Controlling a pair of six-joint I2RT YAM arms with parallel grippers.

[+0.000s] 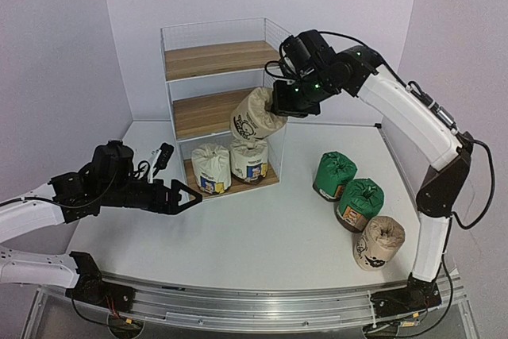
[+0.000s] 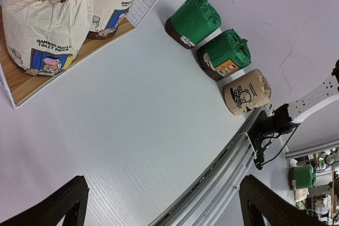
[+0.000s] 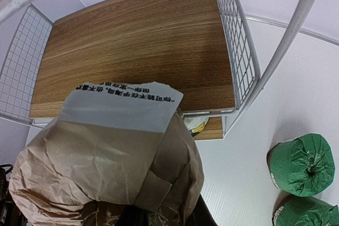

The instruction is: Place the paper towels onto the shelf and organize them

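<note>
The right claw [image 1: 278, 105] is clamped on the top of a beige roll [image 1: 254, 119], holding it tilted in the air at upper centre of the overhead view, before the middle board of the shelf [image 1: 210, 59]. The left claw [image 1: 189, 196] gapes wide and empty at lower left. Two white rolls [image 1: 211, 169] sit on the shelf's bottom board; two green rolls [image 1: 334, 175] and a second beige roll [image 1: 379, 242] stand on the table [image 1: 238, 248] at right.

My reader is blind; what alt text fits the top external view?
The right gripper holds a beige roll tilted at the shelf's middle tier. Two white rolls stand on the bottom board; two green rolls and another beige one sit on the table.
</note>
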